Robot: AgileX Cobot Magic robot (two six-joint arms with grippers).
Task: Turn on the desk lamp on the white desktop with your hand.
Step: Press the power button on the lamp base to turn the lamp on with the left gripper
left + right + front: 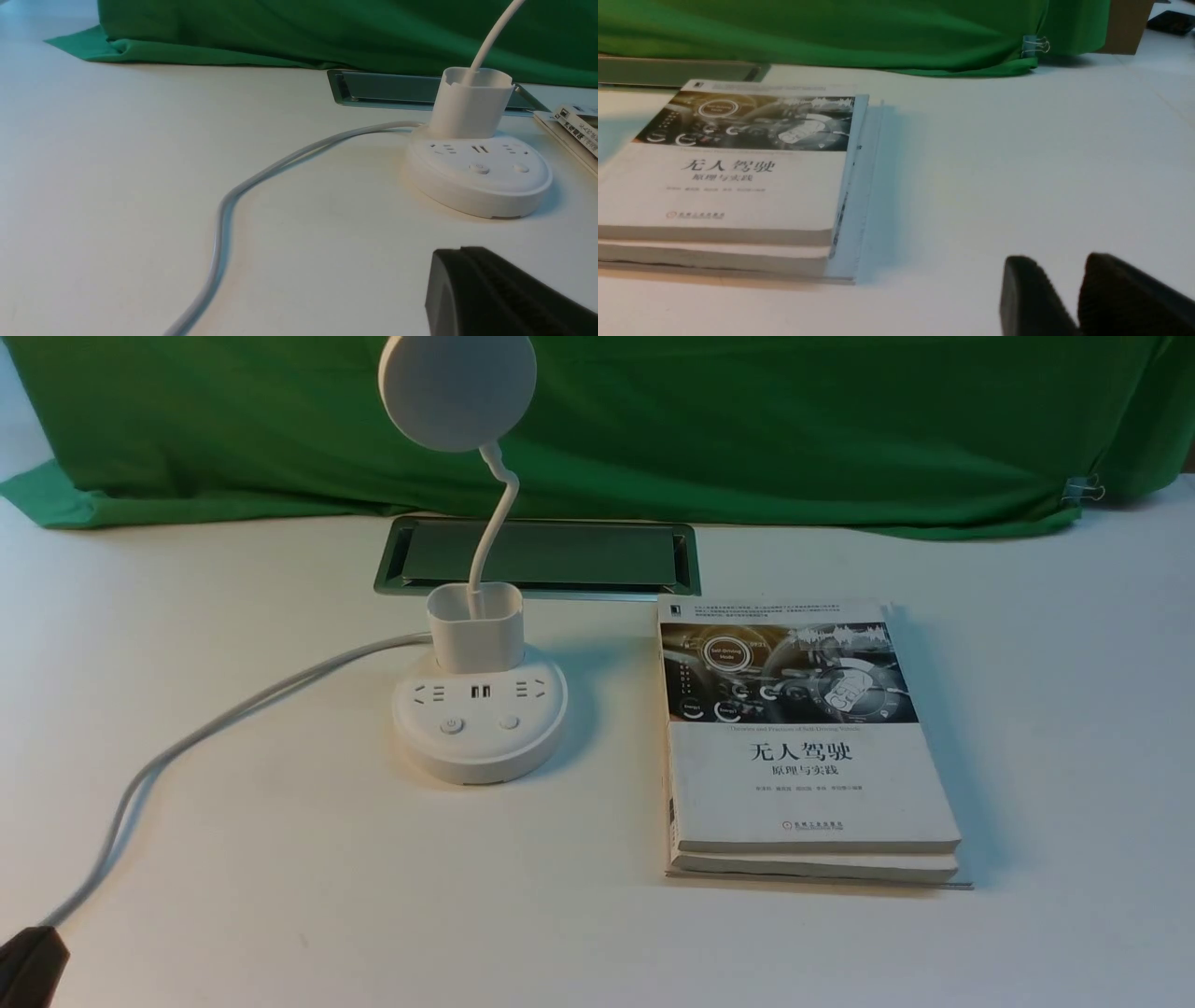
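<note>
The white desk lamp stands on the white desktop (pixel 280 821), left of centre. It has a disc head (pixel 457 387), a bendy neck, a cup holder (pixel 474 627) and a round base (pixel 479 723). The base carries sockets and two buttons (pixel 452 725). No glow shows from the head. The base also shows in the left wrist view (pixel 479 175). My left gripper (pixel 460 254) is shut and empty, low over the desktop, near and left of the base. Only its tip shows in the front view (pixel 28 971). My right gripper (pixel 1062 261) is open by a narrow gap, empty, right of the books.
The lamp's grey-white cord (pixel 187 742) runs from the base toward my left gripper. Two stacked books (pixel 803 747) lie right of the lamp. A metal-framed cable slot (pixel 539 557) sits behind the lamp, and green cloth (pixel 747 429) covers the back.
</note>
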